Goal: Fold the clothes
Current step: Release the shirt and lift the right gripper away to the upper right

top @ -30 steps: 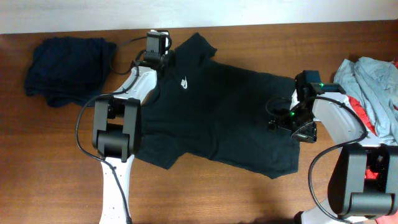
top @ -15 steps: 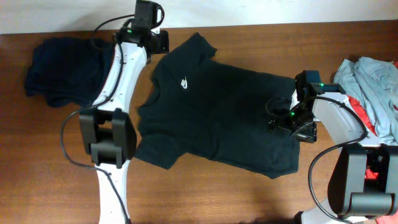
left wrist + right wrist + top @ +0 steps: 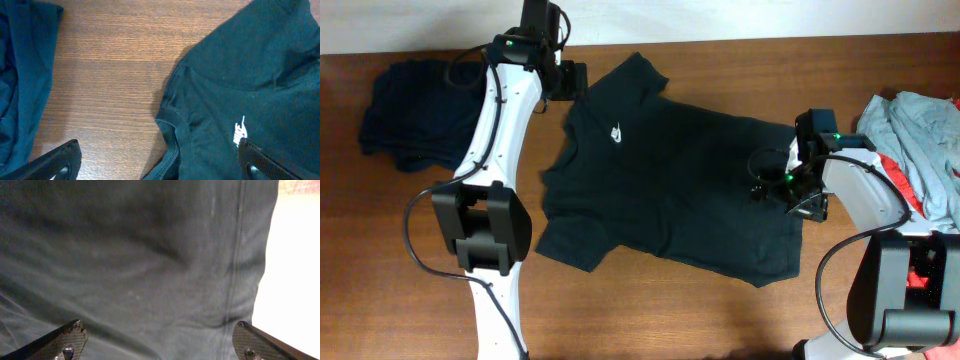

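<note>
A black T-shirt (image 3: 670,190) with a small white logo (image 3: 616,131) lies spread flat on the wooden table (image 3: 650,310). My left gripper (image 3: 571,82) hovers open at the shirt's far left edge by the collar. In the left wrist view the collar (image 3: 171,125) and logo (image 3: 241,132) lie between its wide-apart fingers (image 3: 60,161), with nothing held by the left gripper (image 3: 160,167). My right gripper (image 3: 773,190) stands open over the shirt's right side. In the right wrist view the right gripper (image 3: 160,342) spans the shirt fabric (image 3: 140,255) and a stitched hem (image 3: 235,270), gripping nothing.
A dark blue folded garment (image 3: 420,110) lies at the far left; its edge (image 3: 20,80) shows in the left wrist view. A pile of light blue and red clothes (image 3: 920,130) sits at the right edge. Bare wood runs along the table's front.
My left gripper has opened, let go of the shirt near the collar, and drawn back toward the table's far edge. The right gripper has barely moved.
</note>
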Robot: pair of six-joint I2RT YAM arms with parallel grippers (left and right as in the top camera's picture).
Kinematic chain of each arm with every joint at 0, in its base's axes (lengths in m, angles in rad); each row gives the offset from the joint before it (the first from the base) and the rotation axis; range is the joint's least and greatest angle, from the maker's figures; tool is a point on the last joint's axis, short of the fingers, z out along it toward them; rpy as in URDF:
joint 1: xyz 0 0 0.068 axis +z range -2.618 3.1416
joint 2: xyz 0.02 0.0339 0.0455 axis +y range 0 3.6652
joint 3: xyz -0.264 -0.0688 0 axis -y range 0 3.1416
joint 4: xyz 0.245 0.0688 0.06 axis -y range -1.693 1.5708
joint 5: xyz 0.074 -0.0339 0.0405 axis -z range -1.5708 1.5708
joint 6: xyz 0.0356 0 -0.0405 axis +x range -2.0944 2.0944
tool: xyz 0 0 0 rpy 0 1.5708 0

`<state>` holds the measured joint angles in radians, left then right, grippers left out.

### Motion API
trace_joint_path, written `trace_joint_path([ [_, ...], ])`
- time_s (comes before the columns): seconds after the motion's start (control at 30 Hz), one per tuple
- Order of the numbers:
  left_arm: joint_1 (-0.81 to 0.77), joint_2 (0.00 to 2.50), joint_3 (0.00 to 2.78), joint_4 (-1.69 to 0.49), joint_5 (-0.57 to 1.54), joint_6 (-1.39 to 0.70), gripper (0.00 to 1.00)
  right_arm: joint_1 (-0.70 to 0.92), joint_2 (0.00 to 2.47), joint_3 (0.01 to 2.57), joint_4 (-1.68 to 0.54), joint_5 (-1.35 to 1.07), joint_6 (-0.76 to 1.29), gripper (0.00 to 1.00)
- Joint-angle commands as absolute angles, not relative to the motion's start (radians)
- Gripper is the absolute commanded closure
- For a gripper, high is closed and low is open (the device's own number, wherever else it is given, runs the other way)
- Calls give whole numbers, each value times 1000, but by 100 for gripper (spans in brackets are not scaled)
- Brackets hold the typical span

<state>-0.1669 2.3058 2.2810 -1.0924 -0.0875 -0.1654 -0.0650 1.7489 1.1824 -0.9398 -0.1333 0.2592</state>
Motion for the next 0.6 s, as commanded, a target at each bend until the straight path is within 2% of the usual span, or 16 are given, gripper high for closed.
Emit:
trace_joint_path([
  [0.0, -167, 2298, 2286, -1094, -102, -171, 1, -66, 1740, 1198, -890, -170, 254, 31],
  [0.03, -167, 2298, 2286, -1094, -102, -170, 1, -65, 1740, 1200, -860, -186, 244, 93],
  [0.07, -167, 2298, 2286, -1094, -102, -170, 0, -65, 1740, 1206, -836, -197, 244, 96],
  [0.33, -167, 2298, 2286, -1094, -102, -170, 1, -65, 1759, 1372, -707, -99, 244, 96],
  [0.57, -167, 2298, 2286, -1094, -102, -170, 1, -66, 1929, 1703, -902, -74, 216, 96],
])
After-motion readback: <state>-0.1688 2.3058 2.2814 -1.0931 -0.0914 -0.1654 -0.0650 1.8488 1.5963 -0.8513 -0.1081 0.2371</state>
